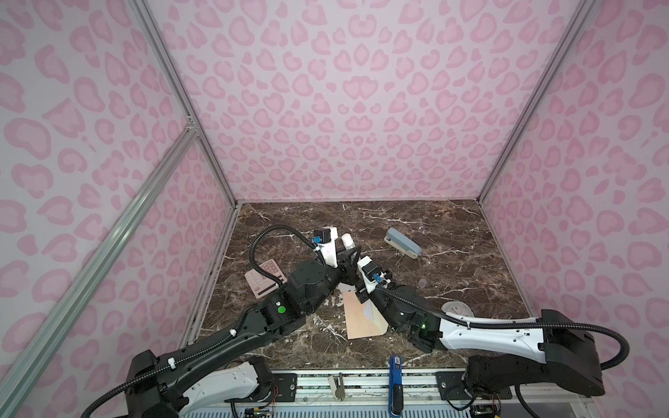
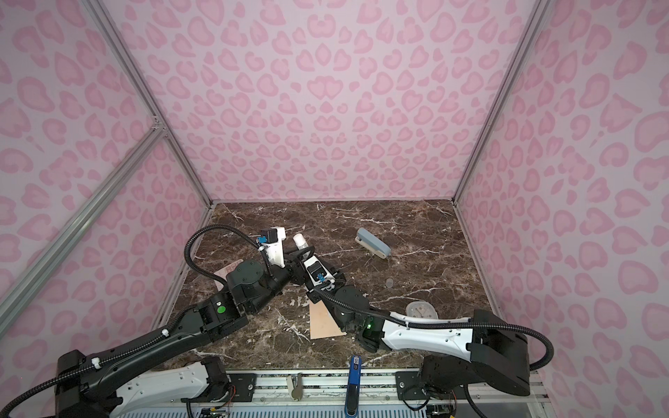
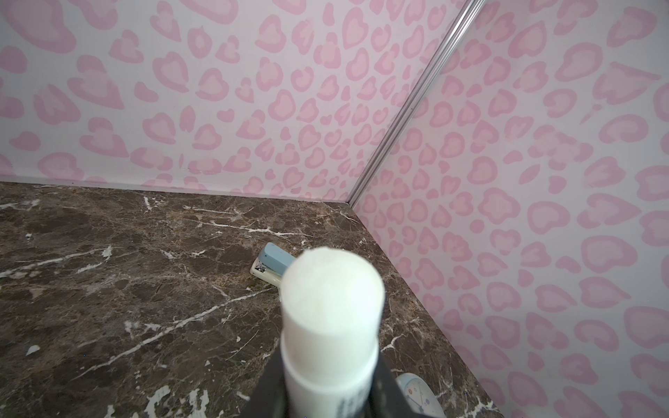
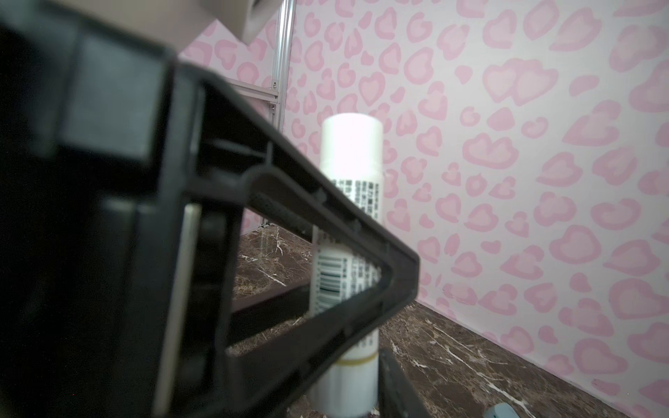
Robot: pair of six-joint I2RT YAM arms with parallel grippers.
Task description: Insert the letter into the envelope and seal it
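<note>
- Left tool [image 1: 345, 255] grips an upright white glue stick [image 1: 347, 240] over mid-table [image 1: 434, 224].
- Right tool [image 1: 356, 261] sits just right of the stick; I cannot tell its grip.
- Envelope [image 1: 358, 318] lies nearer, long axis near-to-far, under the right arm; letter not made out.

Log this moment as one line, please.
left gripper: grips glue stick | right gripper: at stick's lower end, grip unclear | envelope: lying flat

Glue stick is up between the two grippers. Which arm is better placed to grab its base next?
Right, probably. The left gripper is shut on the glue stick, holding its body upright, so it is occupied. The right gripper straddles the stick's lower end.
</note>
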